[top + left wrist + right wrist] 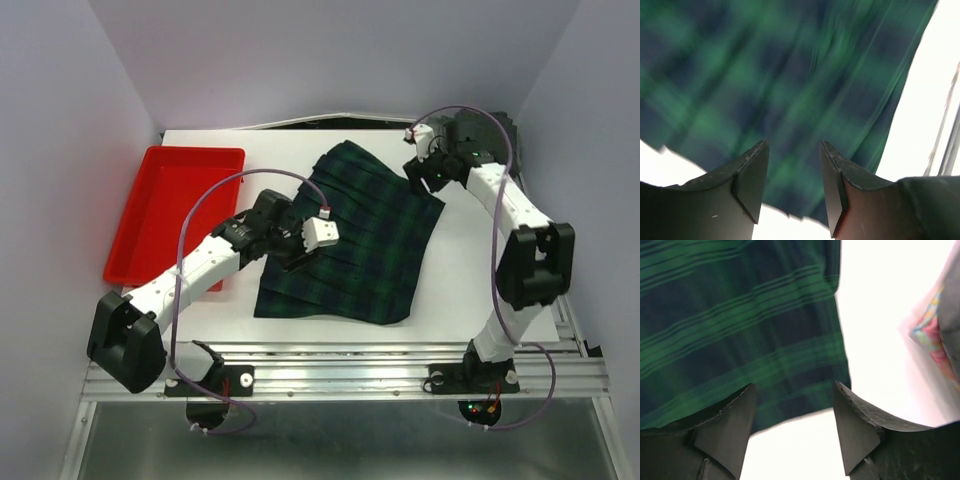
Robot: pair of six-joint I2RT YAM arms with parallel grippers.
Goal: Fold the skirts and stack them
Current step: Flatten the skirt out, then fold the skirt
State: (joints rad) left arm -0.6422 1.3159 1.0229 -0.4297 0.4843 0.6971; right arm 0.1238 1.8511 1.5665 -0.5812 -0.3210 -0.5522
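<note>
the left end effector (793, 150) hovers over the near-left part of the plaid skirt (350, 240), its two dark fingers (750, 175) standing apart with nothing between them. its wrist view shows only green and navy cloth below, blurred, with a pale strip of tabletop (450, 270) to either side. whether the fingertips touch the cloth i cannot tell.

the skirt lies spread flat in the middle of the white tabletop, pleats running from its wider left hem across to a narrower right end, and the skirt stops short of the near edge. no end effector holds it.

to the left, a red tray (150, 200) sits on the tabletop, apart from the skirt, with the left arm reaching across its near right corner.

farther back, the right end effector (794, 390) hangs at the skirt's far right corner. its fingers are apart too, gripping nothing; beneath them the plaid edge meets bare white tabletop. a blurred pink and multicoloured patch shows at the right edge of that wrist view; what it is i cannot tell.
</note>
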